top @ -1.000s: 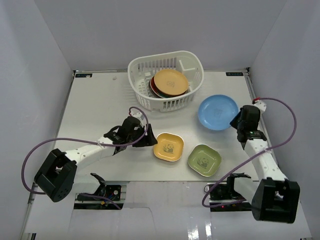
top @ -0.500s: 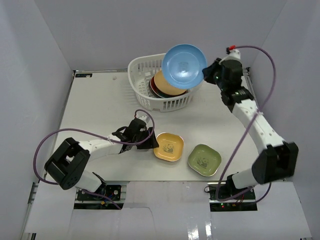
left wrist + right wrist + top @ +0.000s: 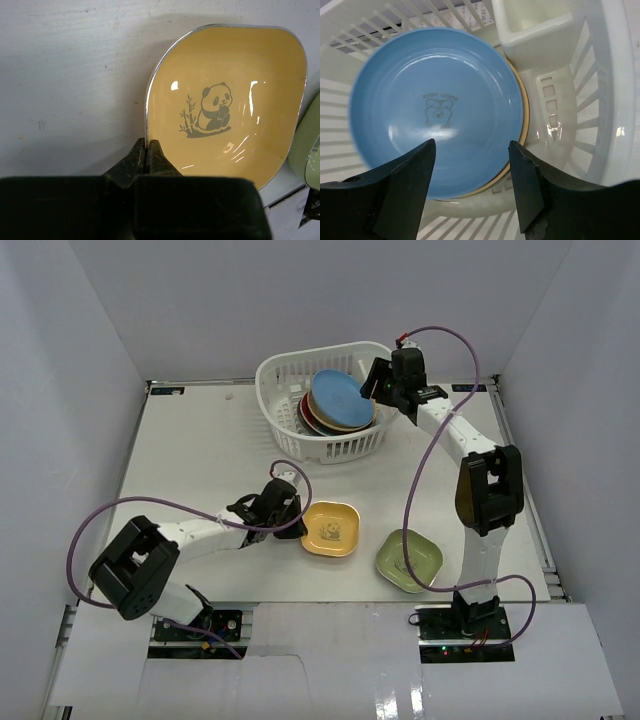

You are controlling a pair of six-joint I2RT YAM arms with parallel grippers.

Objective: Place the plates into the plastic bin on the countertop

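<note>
From above, the left end effector [image 3: 291, 521] lies low over the white surface [image 3: 190, 450] with its tips closed at the edge of the yellow plate [image 3: 334, 529], which sits just ahead of it. The green plate [image 3: 410, 560] rests beyond the yellow one on its far side, close to it but apart. The right end effector [image 3: 378, 386] hangs over the rim of the plastic bin [image 3: 275, 371]. Just in front of its fingers the blue plate [image 3: 342, 398] lies on top of the stack inside the bin. In the left wrist view, the two dark fingers [image 3: 132, 161] are pressed together with the yellow plate's silver rim running between them, one finger over the bare surface and the other over the plate's inside. The panda mark sits ahead and to the right of the tips, and a sliver of the green plate shows off to the side. In the right wrist view, the fingers [image 3: 409, 181] stand wide apart and hold nothing. The blue plate lies face up below and ahead of them, resting on the orange-yellow plate [image 3: 524, 120], whose edge peeks out beside it, all within the bin's slotted white walls.
</note>
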